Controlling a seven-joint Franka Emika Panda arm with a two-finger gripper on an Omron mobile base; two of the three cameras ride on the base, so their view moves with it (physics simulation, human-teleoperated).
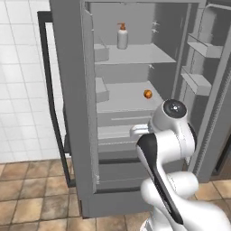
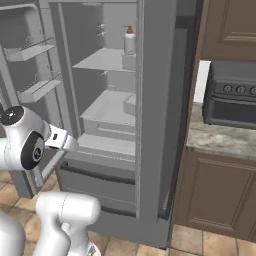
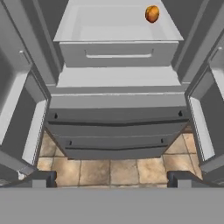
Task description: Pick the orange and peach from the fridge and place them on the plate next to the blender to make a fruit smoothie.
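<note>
Here, the end effector (image 3: 112, 178), tips wide apart, faces the open fridge (image 1: 131, 113); a peach (image 3: 152, 14) sits on a shelf.

fridge (image 1: 76, 113): top and door edges cut off by frame borders
gripper (image 3: 112, 177): only dark fingertips (image 3: 41, 178) visible at bottom
peach (image 3: 152, 14): far beyond fingertips, too small to detail

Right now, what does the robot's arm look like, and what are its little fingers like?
The arm is glossy white and rounded, built from fat tube-like segments. A black band runs along one segment, and a dark round cap with a small shiny centre sits on one joint. No loose cables show. In the hand view the gripper has two small, dark grey, blocky fingertips.
</note>
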